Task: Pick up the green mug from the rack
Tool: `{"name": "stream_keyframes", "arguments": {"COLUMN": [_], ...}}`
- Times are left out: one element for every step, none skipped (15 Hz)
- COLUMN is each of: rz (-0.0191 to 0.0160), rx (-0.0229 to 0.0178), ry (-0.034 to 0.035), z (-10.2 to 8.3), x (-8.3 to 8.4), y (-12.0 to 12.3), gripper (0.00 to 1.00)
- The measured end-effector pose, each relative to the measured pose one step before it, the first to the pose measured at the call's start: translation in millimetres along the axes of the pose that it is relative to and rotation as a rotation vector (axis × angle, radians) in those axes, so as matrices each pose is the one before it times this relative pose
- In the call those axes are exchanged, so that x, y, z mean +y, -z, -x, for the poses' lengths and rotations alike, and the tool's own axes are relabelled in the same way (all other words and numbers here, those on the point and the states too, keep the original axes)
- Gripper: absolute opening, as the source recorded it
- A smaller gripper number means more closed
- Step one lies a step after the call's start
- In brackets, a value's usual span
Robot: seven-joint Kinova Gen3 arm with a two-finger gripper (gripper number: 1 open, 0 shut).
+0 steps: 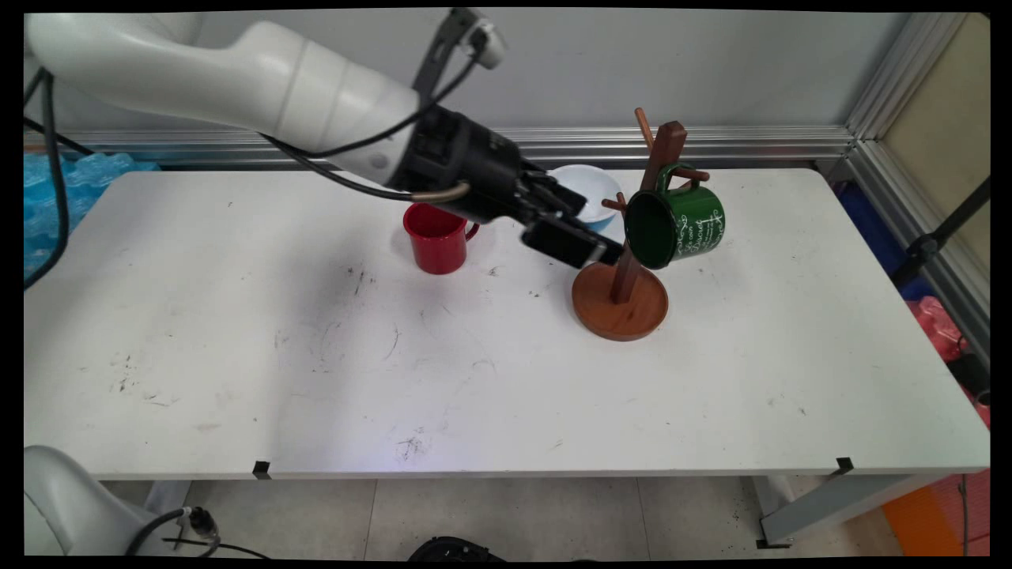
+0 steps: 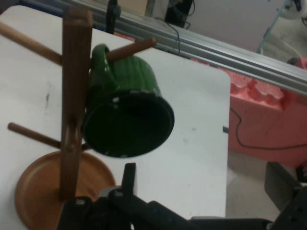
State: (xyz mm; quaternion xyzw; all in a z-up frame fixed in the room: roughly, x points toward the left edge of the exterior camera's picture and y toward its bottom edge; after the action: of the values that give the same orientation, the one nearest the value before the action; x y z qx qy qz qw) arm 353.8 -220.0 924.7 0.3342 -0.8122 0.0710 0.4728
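A dark green enamel mug (image 1: 680,225) (image 2: 127,115) hangs by its handle on a peg of a wooden mug tree (image 1: 621,304) (image 2: 74,96), its mouth tilted down and toward me. My gripper (image 1: 597,231) (image 2: 204,175) is just left of the mug and level with it, open and holding nothing, its fingers (image 2: 129,175) apart from the mug. The tree's round base stands on the white table (image 1: 316,356), right of centre. A red mug (image 1: 435,237) stands upright under my wrist. A pale bowl (image 1: 593,190) lies behind the gripper, partly hidden by it.
The tree has other bare pegs (image 2: 29,40) sticking out on several sides. An aluminium rail (image 1: 751,142) runs along the table's far edge. Blue wrap (image 1: 71,178) lies off the left end and pink foam (image 2: 268,110) off the right end.
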Motion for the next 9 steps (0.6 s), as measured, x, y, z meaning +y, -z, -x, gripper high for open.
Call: {"name": "stream_keyframes", "arguments": {"rz": [-0.00176,-0.00253,-0.00209,-0.00222,-0.0037,-0.00325,-0.00435,-0.00365,-0.00268], "rx": [0.00305,0.00254,0.00141,0.00126,0.00134,0.00109,0.00102,0.00089,0.0005], "ry": [0.01493,0.01587,0.01458,0.01637,0.0167,0.01324,0.01467,0.01401,0.01059], "z": [-2.48,-2.36,-1.73,-1.98,-1.84,-1.42,-1.42,-1.32,-0.99], "x": [3.33,3.21,2.59,2.84,2.28,1.74,1.73,1.63,1.34], "y": [-7.56,-7.55,-6.39,-7.36,-7.01,-5.74,-6.31,-6.35,-5.2], "gripper": [1.0,1.0,1.0,1.0,1.0,1.0,1.0,1.0,1.0]}}
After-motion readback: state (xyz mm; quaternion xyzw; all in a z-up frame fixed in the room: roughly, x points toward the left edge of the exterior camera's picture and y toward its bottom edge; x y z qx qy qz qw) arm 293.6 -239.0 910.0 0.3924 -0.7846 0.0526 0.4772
